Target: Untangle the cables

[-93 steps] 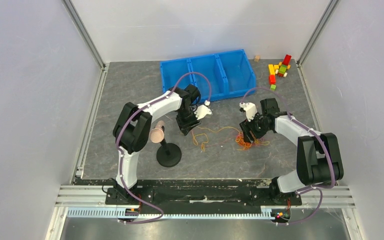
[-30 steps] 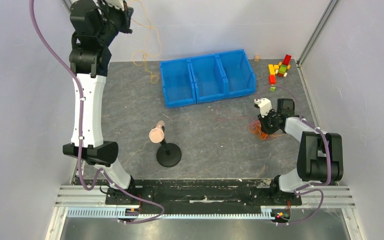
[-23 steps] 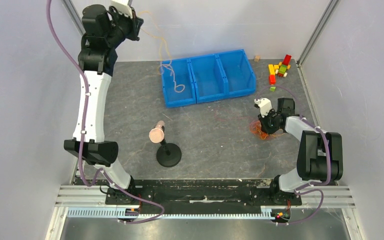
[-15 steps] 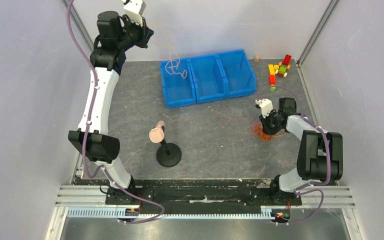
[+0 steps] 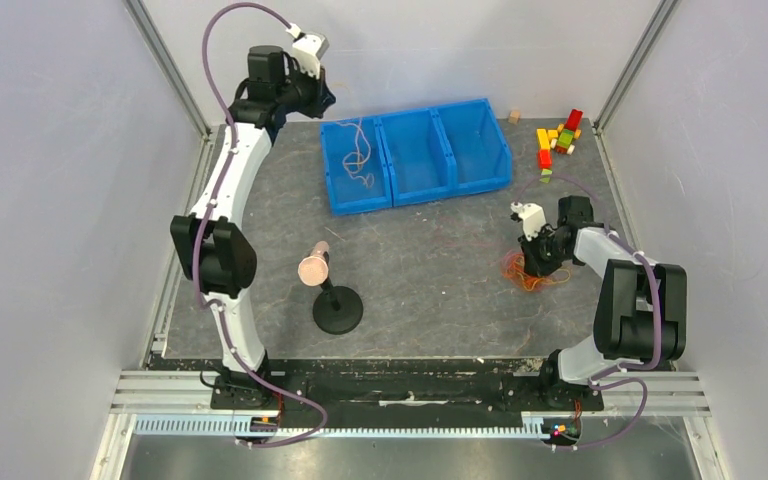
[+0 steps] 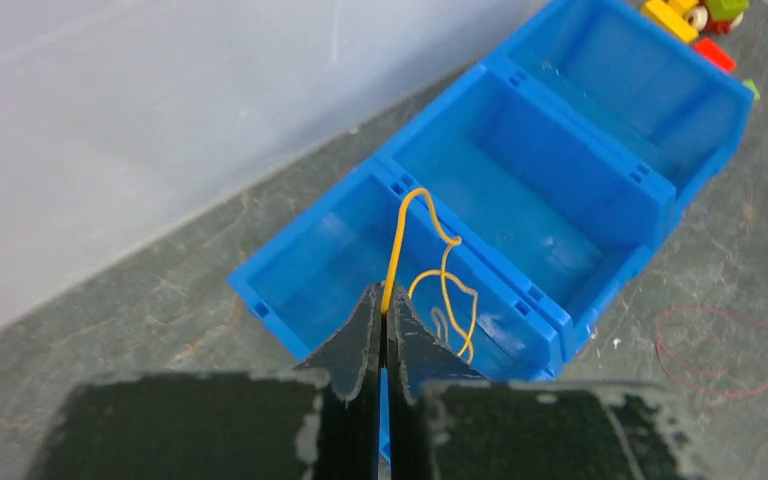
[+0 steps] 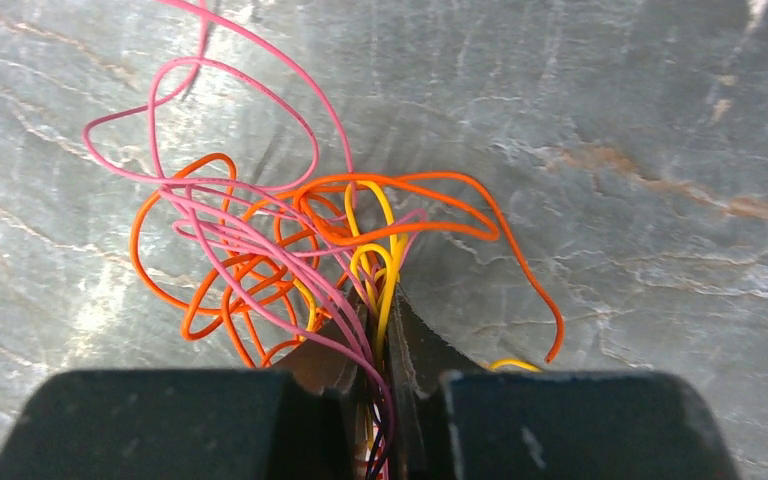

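Shut tight, the left pincer (image 6: 382,300) dangles 1 yellow cable (image 6: 394,248) down into the blue bin (image 6: 310,270); the right pincer (image 7: 384,310) clamps the tangle (image 7: 260,250)

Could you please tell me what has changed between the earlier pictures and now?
The left gripper pulled a yellow cable from the tangle, lifted it far left, then swung right; it now dangles it into the blue bin, left compartment. The right gripper dragged the tangle rightward, still clamped on it. Stand and blocks unmoved.
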### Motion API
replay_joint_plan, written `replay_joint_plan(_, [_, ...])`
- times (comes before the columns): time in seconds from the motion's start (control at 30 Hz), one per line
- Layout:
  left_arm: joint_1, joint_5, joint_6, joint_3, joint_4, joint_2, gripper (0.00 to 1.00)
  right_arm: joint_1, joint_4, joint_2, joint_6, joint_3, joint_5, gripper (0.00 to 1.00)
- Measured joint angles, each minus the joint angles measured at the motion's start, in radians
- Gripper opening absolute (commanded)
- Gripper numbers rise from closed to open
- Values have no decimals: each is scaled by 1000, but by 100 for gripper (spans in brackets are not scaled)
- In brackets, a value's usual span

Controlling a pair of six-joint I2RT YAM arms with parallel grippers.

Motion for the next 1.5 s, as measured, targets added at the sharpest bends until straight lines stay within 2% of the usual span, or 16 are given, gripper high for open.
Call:
replay_joint_plan(0.1, [-7, 13, 21, -4, -29, 26, 56, 9, -30, 0, 2, 3, -26, 0])
replay_joint_plan(0.17, [-13, 16, 59, -1, -80, 42, 70, 23, -48, -2, 5, 3, -48, 0])
replay_joint_plan(0.23, [-18, 18, 89, 15, -145, 56, 75, 47, -69, -11, 10, 3, -79, 0])
replay_joint_plan(0.4, [-23, 58, 142, 85, -317, 68, 80, 120, -87, -67, 33, 4, -162, 0])
replay_joint_plan(0.57, [-38, 214, 231, 12, -380, -29, 75, 172, -80, -109, 70, 10, -239, 0])
replay_joint_plan(0.7, [-149, 300, 307, -143, -414, -164, 66, 194, -75, -129, 96, 19, -303, 0])
replay_joint_plan(0.83, [-314, 371, 334, -240, -434, -203, 60, 206, -68, -161, 120, 26, -353, 0])
replay_joint_plan(1.0, [-428, 410, 294, -270, -437, -145, 60, 219, -60, -218, 134, 39, -395, 0])
replay_joint_plan(1.2, [-449, 410, 201, -274, -403, -65, 67, 235, -55, -252, 144, 43, -423, 0])
replay_joint_plan(1.5, [-488, 402, 92, -278, -336, 28, 68, 249, -43, -276, 169, 43, -444, 0])
